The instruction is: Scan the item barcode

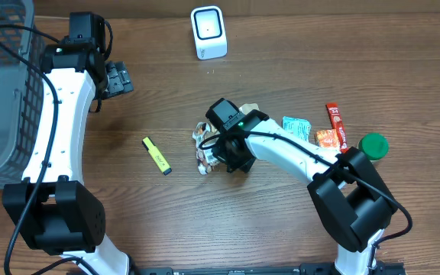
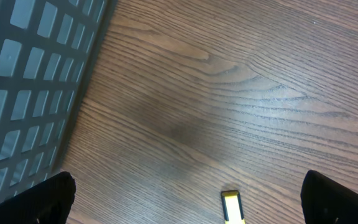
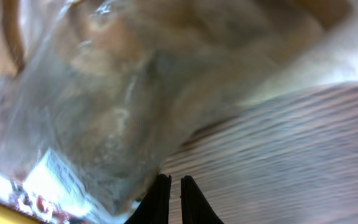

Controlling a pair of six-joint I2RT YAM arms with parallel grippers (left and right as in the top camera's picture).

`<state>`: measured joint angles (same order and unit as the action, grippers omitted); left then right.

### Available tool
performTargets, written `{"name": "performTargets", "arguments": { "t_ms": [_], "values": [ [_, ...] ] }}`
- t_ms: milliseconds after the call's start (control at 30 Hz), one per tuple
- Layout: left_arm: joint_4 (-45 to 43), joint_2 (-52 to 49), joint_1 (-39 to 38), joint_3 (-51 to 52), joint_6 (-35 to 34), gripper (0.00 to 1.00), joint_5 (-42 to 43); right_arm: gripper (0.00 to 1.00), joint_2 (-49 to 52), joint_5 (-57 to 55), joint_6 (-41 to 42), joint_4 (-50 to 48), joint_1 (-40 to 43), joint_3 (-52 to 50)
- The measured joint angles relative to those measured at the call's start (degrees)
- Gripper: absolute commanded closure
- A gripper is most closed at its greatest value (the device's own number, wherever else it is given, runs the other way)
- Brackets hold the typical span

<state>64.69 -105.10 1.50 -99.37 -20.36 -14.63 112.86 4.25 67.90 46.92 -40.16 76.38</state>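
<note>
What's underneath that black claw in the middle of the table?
A crinkly clear snack packet, partly sticking out beside it. The right gripper covers the rest of the packet from above. Its wrist camera shows the fingers shut at the packet's edge; whether they pinch it is unclear.

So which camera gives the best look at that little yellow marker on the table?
The overhead view: the yellow marker lies whole on the wood, left of the clear packet. The left wrist view catches only one end at its bottom edge. The right wrist view, filled by the packet, misses it.
</note>
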Motion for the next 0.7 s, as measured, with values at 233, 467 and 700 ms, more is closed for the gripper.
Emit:
{"name": "performTargets", "arguments": {
  "t_ms": [233,467,700],
  "values": [
    [0.0,0.0,0.0,0.0,0.0,0.00,0.0,0.91,0.0,-1.5,4.5,-4.2,-0.4,0.0],
    [0.0,0.0,0.0,0.0,0.0,0.00,0.0,0.81,0.0,-2.3,4.7,0.2,-0.4,-0.1],
    [0.0,0.0,0.0,0.0,0.0,0.00,0.0,0.96,0.0,-2.1,1.6,0.7,-0.4,-0.1]
  ]
}}
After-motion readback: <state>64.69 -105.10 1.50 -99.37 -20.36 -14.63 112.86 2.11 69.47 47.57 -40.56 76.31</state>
